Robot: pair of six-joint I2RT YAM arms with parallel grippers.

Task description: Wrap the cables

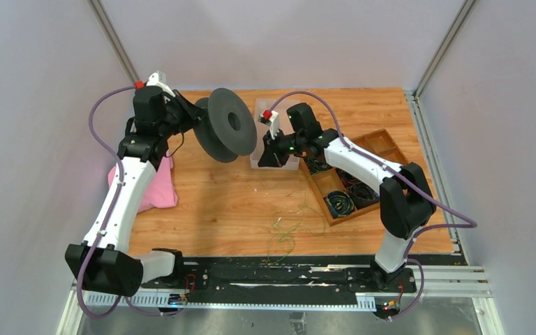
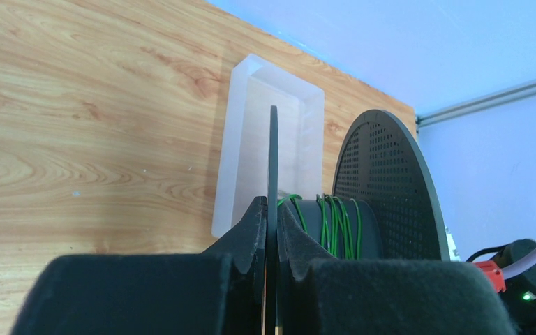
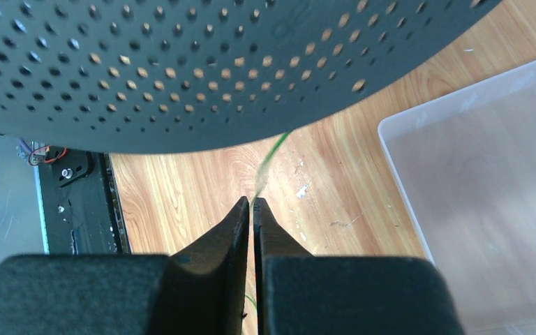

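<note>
- Partway through the wrap: a handful of turns of green cable (image 2: 331, 223) sit on the hub of the black spool (image 1: 227, 125). They are bunched toward the perforated flange (image 2: 391, 188), and bare hub shows beside them.
- Plenty left, by my read. A loose tangle of the same green strand (image 1: 289, 225) lies on the table near the front edge, between the two arm bases, not yet taken up.
- The left gripper (image 2: 272, 209) has its fingers pinched tight on the thin edge of the spool's other flange. It holds the spool up off the wood with its axis roughly level.
- The left arm runs up the left side of the table past the pink cloth (image 1: 150, 188), wrist turned in toward the middle.
- The right gripper (image 3: 252, 206) has its fingers pressed together on the strand. The wire leaves the tips, rises toward the spool and slips out of sight behind the flange.
- The right arm is folded, elbow high over the wooden tray (image 1: 384, 143), forearm reaching back to the left. Its gripper points mostly sideways just beside the spool, in front of the clear bin (image 2: 241, 139).
- It looks like a feeding stage, one arm carrying the spool and the other guiding the wire. Many more turns look needed to clear that tangle.
</note>
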